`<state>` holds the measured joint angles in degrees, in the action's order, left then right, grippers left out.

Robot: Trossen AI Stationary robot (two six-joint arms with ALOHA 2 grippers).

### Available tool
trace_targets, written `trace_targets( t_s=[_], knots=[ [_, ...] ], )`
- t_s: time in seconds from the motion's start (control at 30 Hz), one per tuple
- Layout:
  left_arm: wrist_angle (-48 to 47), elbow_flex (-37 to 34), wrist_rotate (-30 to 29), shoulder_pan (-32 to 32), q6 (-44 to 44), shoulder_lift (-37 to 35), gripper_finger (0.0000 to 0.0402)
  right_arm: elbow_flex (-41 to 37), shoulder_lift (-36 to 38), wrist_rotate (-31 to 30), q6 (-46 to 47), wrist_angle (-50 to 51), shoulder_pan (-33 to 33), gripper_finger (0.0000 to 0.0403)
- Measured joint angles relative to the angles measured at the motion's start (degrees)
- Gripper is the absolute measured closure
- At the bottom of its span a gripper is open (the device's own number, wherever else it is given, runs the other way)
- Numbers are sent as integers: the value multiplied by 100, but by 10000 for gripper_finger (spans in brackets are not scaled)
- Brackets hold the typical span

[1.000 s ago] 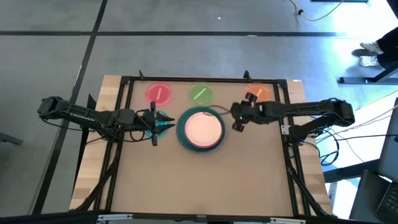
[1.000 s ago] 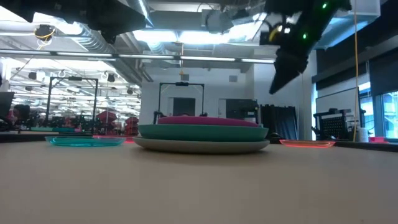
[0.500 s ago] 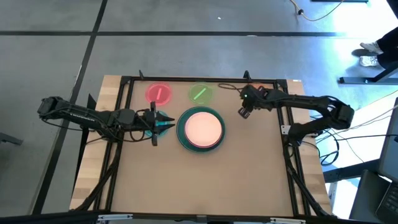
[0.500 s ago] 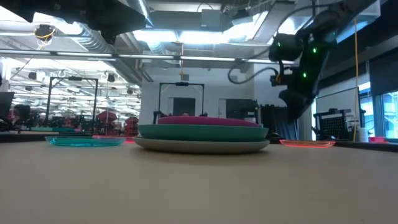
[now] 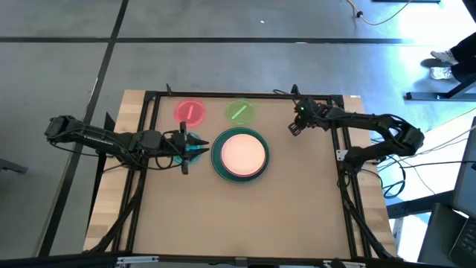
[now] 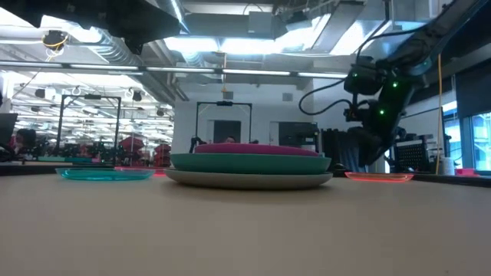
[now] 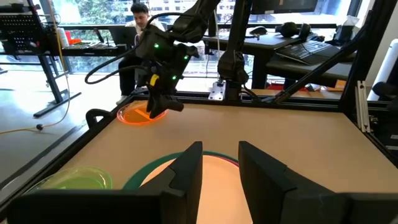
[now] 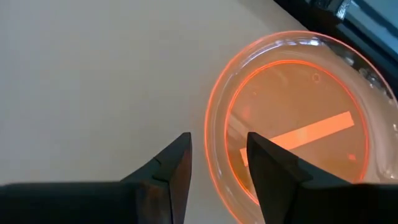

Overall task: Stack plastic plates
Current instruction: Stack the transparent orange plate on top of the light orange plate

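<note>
High view, centre of the frame: the stack of plates (image 5: pixel 239 154) sits on the desk (image 5: pixel 245 216), a pink plate (image 5: pixel 241 153) on top, a teal plate (image 6: pixel 249 162) under it and a grey plate (image 6: pixel 249 179) at the bottom, as the low view shows. Above the stack in the frame lie a small red plate (image 5: pixel 190 112) and a small green plate (image 5: pixel 239 112), the green one almost against its rim. The left gripper (image 5: pixel 195 149) rests just left of the stack, over a small teal plate (image 6: pixel 103 174); its fingers (image 7: pixel 189 171) stand apart with nothing between them. The right gripper (image 5: pixel 295 128) is at the upper right of the desk, low over the small orange plate (image 8: pixel 292 134). In the right wrist view its fingers (image 8: pixel 169 167) are spread, straddling the near rim of that plate without clamping it. A person (image 7: pixel 140 15) sits in the room beyond the desk.
</note>
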<state>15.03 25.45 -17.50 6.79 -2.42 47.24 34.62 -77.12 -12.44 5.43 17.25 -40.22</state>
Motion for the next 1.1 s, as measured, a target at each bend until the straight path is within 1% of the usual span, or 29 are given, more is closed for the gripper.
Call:
trace_targets(
  t_s=[0.1, 0.2, 0.33, 0.57, 0.73, 0.83, 1.03, 1.1],
  knots=[
    [0, 0, 0, 0, 0, 0, 305, -27, 0, 163, 6, -104, -124, 256],
    [0, 0, -2, 0, 0, -1, 305, -27, -18, 201, 15, -155, -110, 256],
    [0, 0, -2, 0, 0, 0, 305, -27, -251, 218, 5, -259, -110, 256],
    [0, 0, -3, 0, 0, -1, 305, -30, -831, -7, -127, -673, -110, 256],
    [2, 0, -4, 0, 0, -2, 305, -19, -1025, -128, -140, -801, -99, 262],
    [0, 0, -2, 0, 0, -2, 305, -16, -1032, -94, -169, -809, -97, 288],
    [0, 0, -2, 0, 0, 0, 305, -16, -1040, -4, -395, -826, -97, 372],
    [2, 0, -3, 0, 0, 0, 305, -16, -1040, -23, -449, -826, -97, 394]
  ],
)
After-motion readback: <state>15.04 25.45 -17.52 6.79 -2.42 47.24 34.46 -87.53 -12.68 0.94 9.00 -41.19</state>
